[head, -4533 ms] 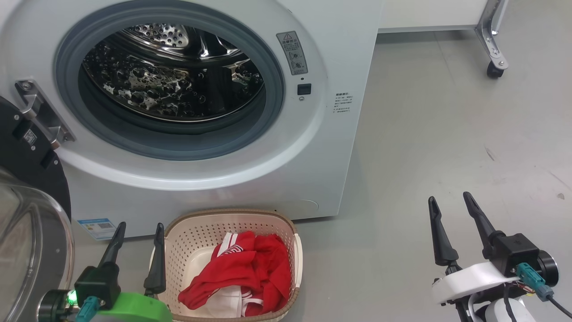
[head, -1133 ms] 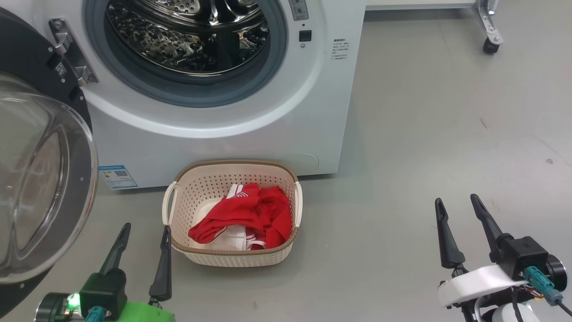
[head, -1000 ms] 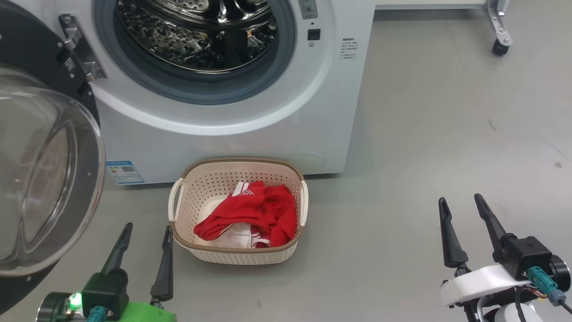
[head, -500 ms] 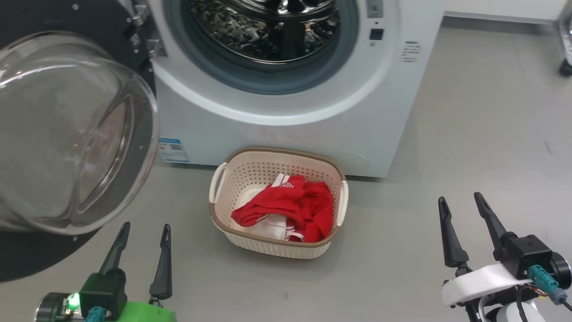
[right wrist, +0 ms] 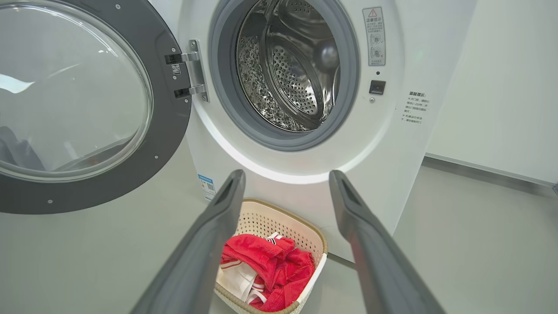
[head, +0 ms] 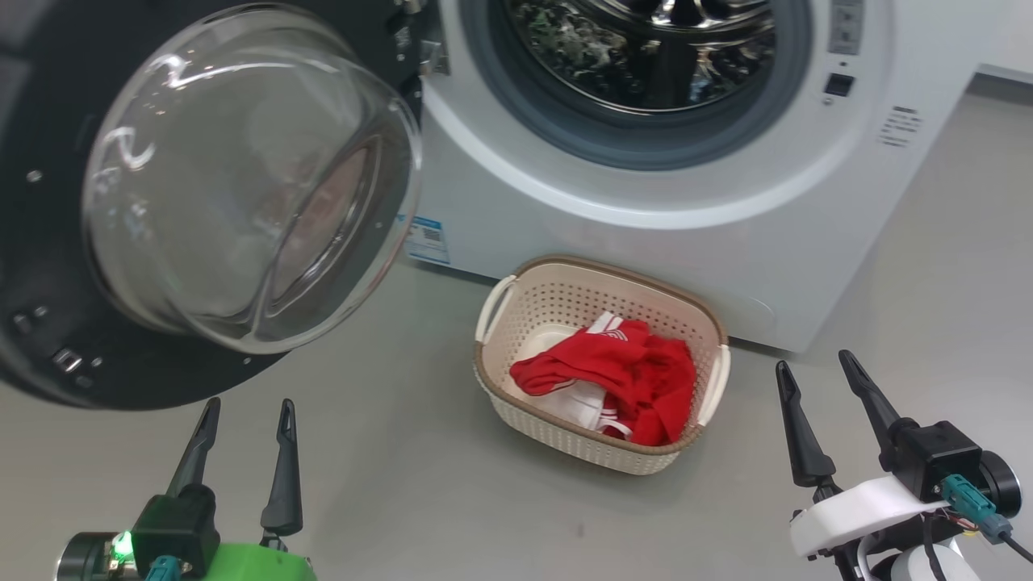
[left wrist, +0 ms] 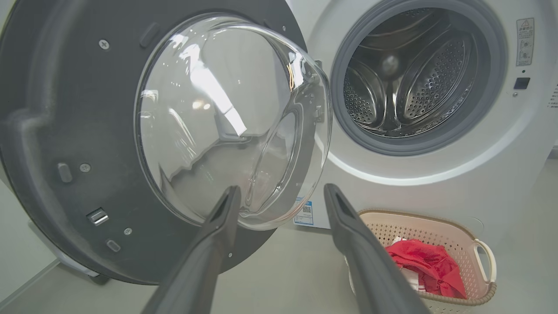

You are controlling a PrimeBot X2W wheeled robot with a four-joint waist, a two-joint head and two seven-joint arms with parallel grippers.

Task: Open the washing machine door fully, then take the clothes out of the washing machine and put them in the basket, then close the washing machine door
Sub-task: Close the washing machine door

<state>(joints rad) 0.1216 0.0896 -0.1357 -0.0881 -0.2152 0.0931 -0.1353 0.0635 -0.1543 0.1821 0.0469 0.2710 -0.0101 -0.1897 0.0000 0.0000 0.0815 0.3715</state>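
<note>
Front-loader station: door swung wide, garment in basket, both pincers low and empty.

Big white boxy washing machine (head: 646, 234), steel drum open to view behind its grey rubber ring. Large round door (head: 242, 177), glossy black rim with a clear bulging glass bowl, hinged on the machine's left side and standing wide open above the left gripper (head: 248, 403). Small cream plastic basket (head: 565, 440) with a brown braided rim, on the grey floor (head: 420, 484) just before the machine's base. Bright red fabric garment (head: 629, 375) with white trim, heaped inside the basket. The left gripper sits at lower left, fingers pointing up and spread apart, holding nothing. The right gripper (head: 813, 361) sits at lower right beside the basket, fingers likewise parted and empty.
</note>
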